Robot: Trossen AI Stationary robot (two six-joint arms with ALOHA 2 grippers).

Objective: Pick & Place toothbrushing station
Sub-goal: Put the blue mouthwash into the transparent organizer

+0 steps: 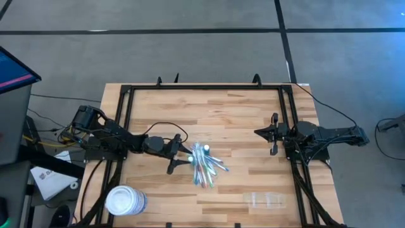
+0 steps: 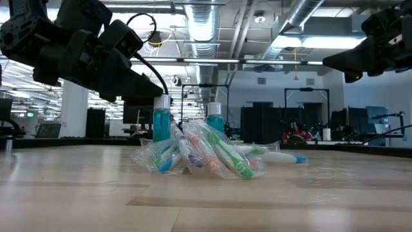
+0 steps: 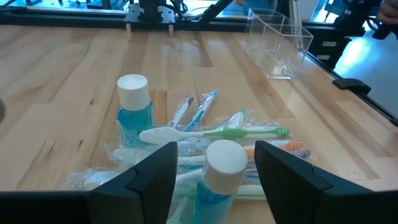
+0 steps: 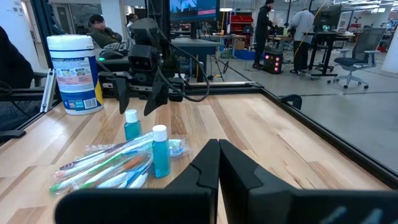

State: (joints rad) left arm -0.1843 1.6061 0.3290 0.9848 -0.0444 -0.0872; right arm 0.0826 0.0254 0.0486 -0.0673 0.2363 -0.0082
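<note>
Left gripper (image 1: 179, 156) half open and empty, poised over a blue bottle (image 3: 219, 177) in the pile of wrapped toothbrushes (image 1: 205, 166); toothbrushing station (image 1: 264, 200) well apart, lying near the table's (image 1: 234, 120) front edge on the right. Right gripper (image 1: 274, 134) shut, holding nothing, waiting at the right side. Best lowered squarely so both fingers straddle 1 bottle, clear of loose wrappers.
</note>
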